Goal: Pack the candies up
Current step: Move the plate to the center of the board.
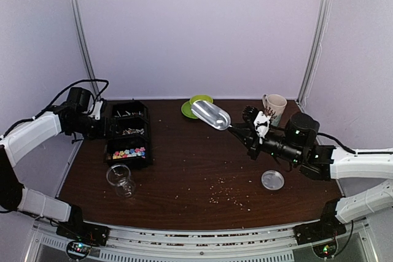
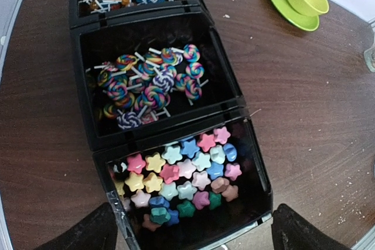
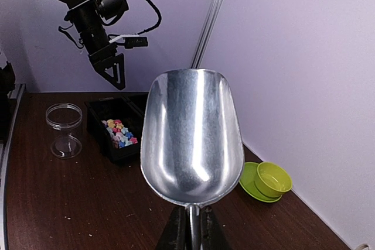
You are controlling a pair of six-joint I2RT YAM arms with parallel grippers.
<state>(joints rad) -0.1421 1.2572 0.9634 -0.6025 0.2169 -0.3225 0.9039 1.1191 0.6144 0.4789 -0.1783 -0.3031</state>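
Observation:
The candies (image 2: pixel 181 171) are pastel star-shaped sweets filling the nearest compartment of a black three-part bin (image 2: pixel 258 162); they also show in the top view as the candies (image 1: pixel 129 152) and in the right wrist view as the candies (image 3: pixel 119 133). My left gripper (image 2: pixel 190 229) hangs open above that compartment, one finger on each side of it, holding nothing. My right gripper (image 3: pixel 190 232) is shut on the handle of an empty metal scoop (image 3: pixel 193 133), held in the air over the table's middle back, the scoop (image 1: pixel 210 115) pointing toward the bin.
A clear open jar (image 1: pixel 121 179) stands just in front of the bin; its lid (image 1: pixel 272 180) lies to the right. Swirl lollipops (image 2: pixel 149 83) fill the middle compartment. A green cup and saucer (image 1: pixel 198 104) and a mug (image 1: pixel 274 105) stand at the back. Crumbs (image 1: pixel 224 194) dot the table.

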